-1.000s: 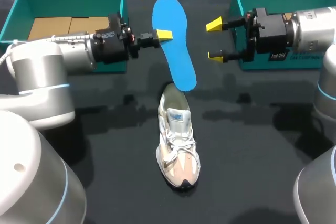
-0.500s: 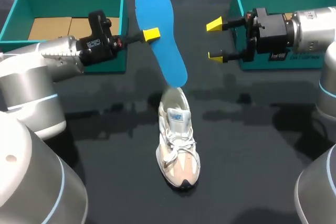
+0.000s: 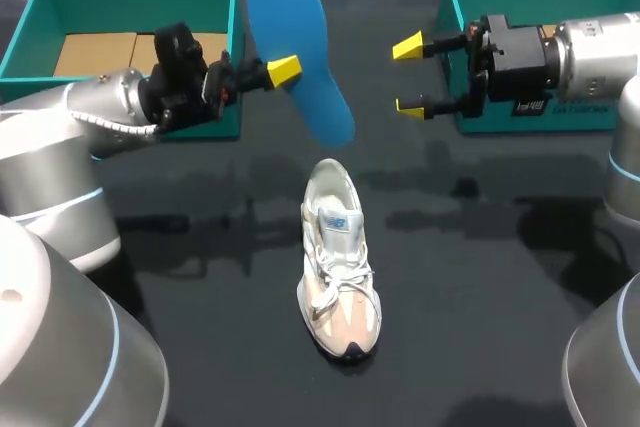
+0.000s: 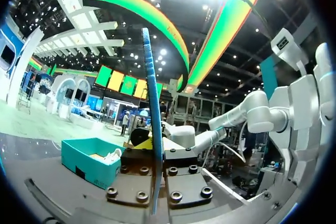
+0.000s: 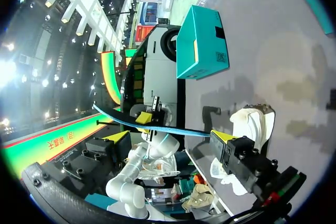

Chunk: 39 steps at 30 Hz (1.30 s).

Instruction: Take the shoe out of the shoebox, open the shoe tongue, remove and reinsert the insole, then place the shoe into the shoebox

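Insole (image 3: 298,42) held above shoe (image 3: 338,267).
Left claw (image 3: 283,70) clamps insole, its long axis slanting down toward shoe's heel on table (image 3: 480,277); right claw (image 3: 409,76), wide open and empty, stands alongside.

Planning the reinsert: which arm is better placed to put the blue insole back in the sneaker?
Left, likely. The left tool is shut on the flat blue foam insole, near the heel of the white-and-beige sneaker; the right tool is open and empty.
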Each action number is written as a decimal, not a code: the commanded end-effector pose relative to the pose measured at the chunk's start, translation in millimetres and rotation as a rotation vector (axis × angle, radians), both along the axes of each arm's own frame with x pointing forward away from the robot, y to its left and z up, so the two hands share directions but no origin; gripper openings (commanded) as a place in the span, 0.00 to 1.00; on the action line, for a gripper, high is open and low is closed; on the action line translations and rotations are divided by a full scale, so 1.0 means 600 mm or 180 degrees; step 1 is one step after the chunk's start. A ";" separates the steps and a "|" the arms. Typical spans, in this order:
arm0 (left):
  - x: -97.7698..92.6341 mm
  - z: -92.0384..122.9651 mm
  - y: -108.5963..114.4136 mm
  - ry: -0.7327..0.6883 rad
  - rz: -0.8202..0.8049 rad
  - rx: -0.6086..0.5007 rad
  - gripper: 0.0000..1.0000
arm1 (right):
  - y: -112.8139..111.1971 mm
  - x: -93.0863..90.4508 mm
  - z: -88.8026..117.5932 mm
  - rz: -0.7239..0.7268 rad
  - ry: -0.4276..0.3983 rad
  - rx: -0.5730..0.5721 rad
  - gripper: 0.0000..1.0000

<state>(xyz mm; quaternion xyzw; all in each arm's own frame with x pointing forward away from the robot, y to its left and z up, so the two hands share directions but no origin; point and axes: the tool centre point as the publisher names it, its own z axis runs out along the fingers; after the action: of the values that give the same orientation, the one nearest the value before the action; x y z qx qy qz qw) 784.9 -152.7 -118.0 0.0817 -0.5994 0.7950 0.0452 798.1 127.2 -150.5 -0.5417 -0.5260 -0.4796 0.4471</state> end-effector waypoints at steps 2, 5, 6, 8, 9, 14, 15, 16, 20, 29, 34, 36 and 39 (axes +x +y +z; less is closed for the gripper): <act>0.000 -0.001 0.004 -0.1624 0.0227 0.0236 0.00 | 0.002 0.000 -0.001 -0.0004 0.0001 -0.0004 1.00; -0.011 0.003 0.004 -0.1955 0.0184 0.0280 0.00 | 0.002 0.000 -0.001 -0.0004 0.0001 -0.0004 1.00; -0.019 0.007 0.005 -0.2294 0.0191 0.0315 0.00 | 0.002 0.000 -0.001 -0.0004 0.0001 -0.0004 1.00; -0.031 0.018 0.007 -0.2845 0.0172 0.0315 0.00 | 0.002 0.000 -0.001 -0.0004 0.0001 -0.0004 1.00; -0.035 0.021 0.008 -0.3005 0.0155 0.0311 0.00 | 0.002 0.000 -0.001 -0.0004 0.0001 -0.0004 1.00; -0.041 0.020 0.021 -0.4149 -0.0060 0.0887 0.00 | 0.002 0.000 -0.001 -0.0004 0.0001 -0.0004 1.00; -0.041 0.020 0.021 -0.4149 -0.0060 0.0887 0.00 | 0.002 0.000 -0.001 -0.0004 0.0001 -0.0004 1.00; -0.041 0.020 0.021 -0.4149 -0.0060 0.0887 0.00 | 0.002 0.000 -0.001 -0.0004 0.0001 -0.0004 1.00; -0.041 0.020 0.021 -0.4149 -0.0060 0.0887 0.00 | 0.002 0.000 -0.001 -0.0004 0.0001 -0.0004 1.00; -0.045 0.016 0.012 -0.4768 0.0060 0.1084 0.00 | 0.002 0.000 -0.001 -0.0004 0.0001 -0.0004 1.00; -0.033 0.005 0.000 -0.5066 -0.0033 0.1014 0.00 | 0.002 0.000 -0.001 -0.0004 0.0001 -0.0004 1.00; -0.020 -0.005 -0.009 -0.4912 -0.0305 0.1086 0.00 | 0.002 0.000 -0.001 -0.0004 0.0001 -0.0004 1.00; -0.020 -0.005 -0.009 -0.4912 -0.0305 0.1086 0.00 | 0.002 0.000 -0.001 -0.0004 0.0001 -0.0004 1.00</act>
<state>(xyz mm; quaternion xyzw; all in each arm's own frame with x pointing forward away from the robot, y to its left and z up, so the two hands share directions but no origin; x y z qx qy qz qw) 763.2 -153.8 -122.1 -0.4107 -0.6027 0.5957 -0.3365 798.4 127.5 -151.0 -0.5412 -0.5260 -0.4801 0.4471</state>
